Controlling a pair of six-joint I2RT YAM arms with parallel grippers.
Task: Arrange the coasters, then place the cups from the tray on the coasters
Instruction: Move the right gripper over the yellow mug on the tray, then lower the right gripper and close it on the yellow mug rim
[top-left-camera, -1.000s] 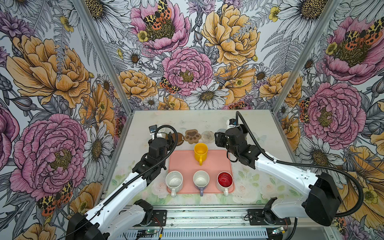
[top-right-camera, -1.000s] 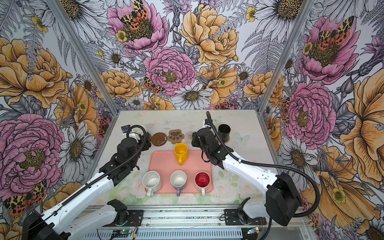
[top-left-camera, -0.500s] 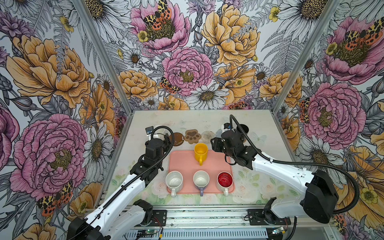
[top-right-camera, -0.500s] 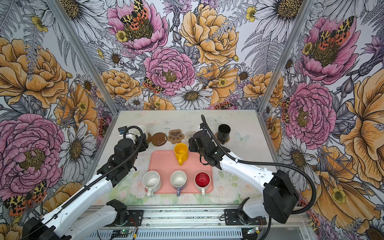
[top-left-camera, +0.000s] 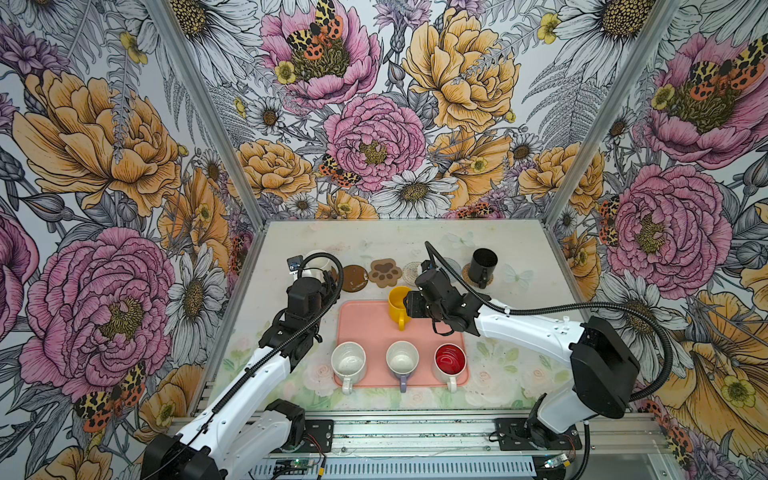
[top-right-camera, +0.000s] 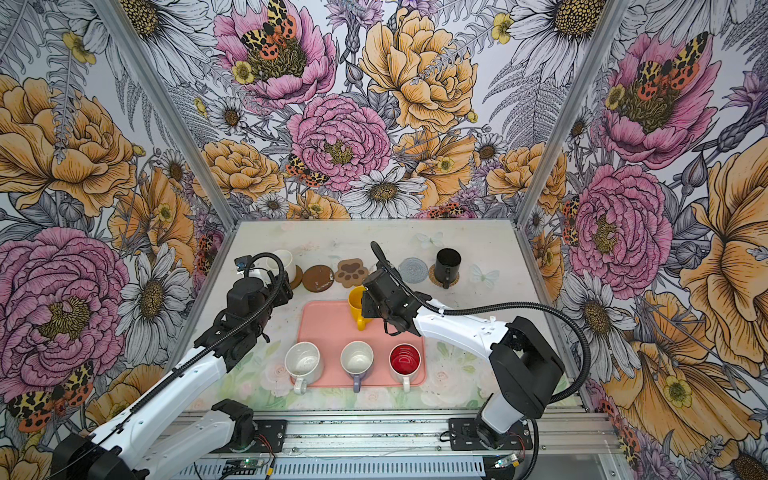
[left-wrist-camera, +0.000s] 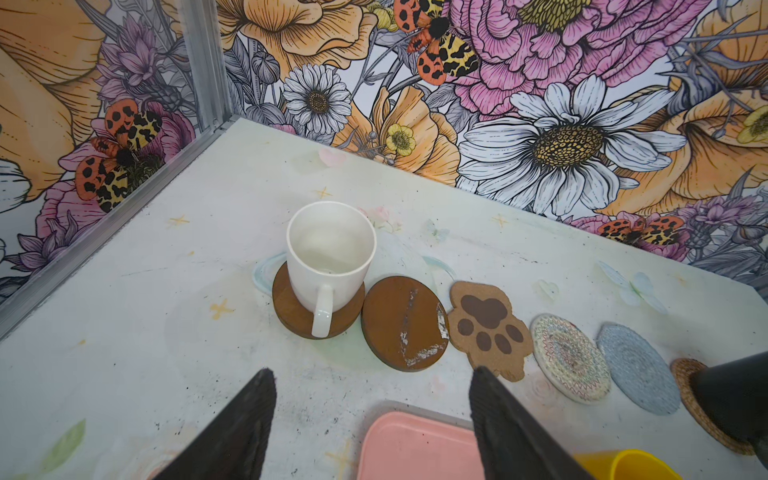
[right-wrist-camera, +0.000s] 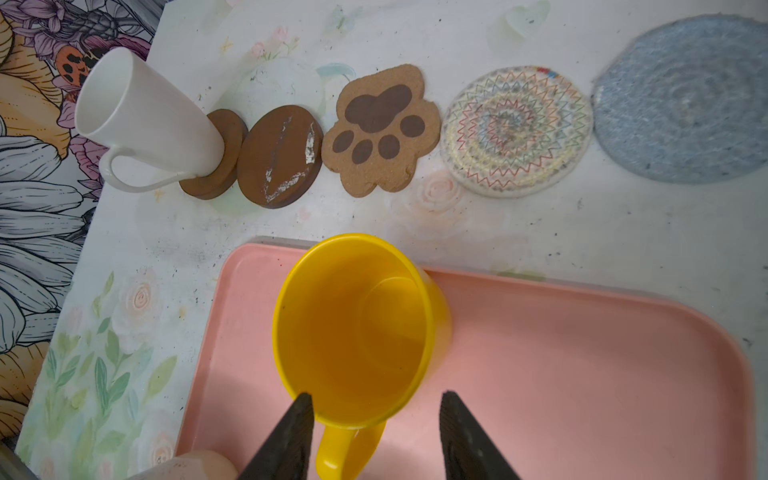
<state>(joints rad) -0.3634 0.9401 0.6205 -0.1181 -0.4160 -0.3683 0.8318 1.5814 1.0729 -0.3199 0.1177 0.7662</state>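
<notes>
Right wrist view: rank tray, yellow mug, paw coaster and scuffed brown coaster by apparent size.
1. tray, though cut off by the frame
2. yellow mug, enlarged by nearness to the camera
3. paw coaster
4. scuffed brown coaster, somewhat smaller

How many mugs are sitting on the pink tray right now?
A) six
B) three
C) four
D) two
C: the yellow mug, speckled white mug, lavender mug and red-lined mug stand on the tray, while the white mug sits on a dark brown coaster and the black mug on a rattan coaster.
</notes>
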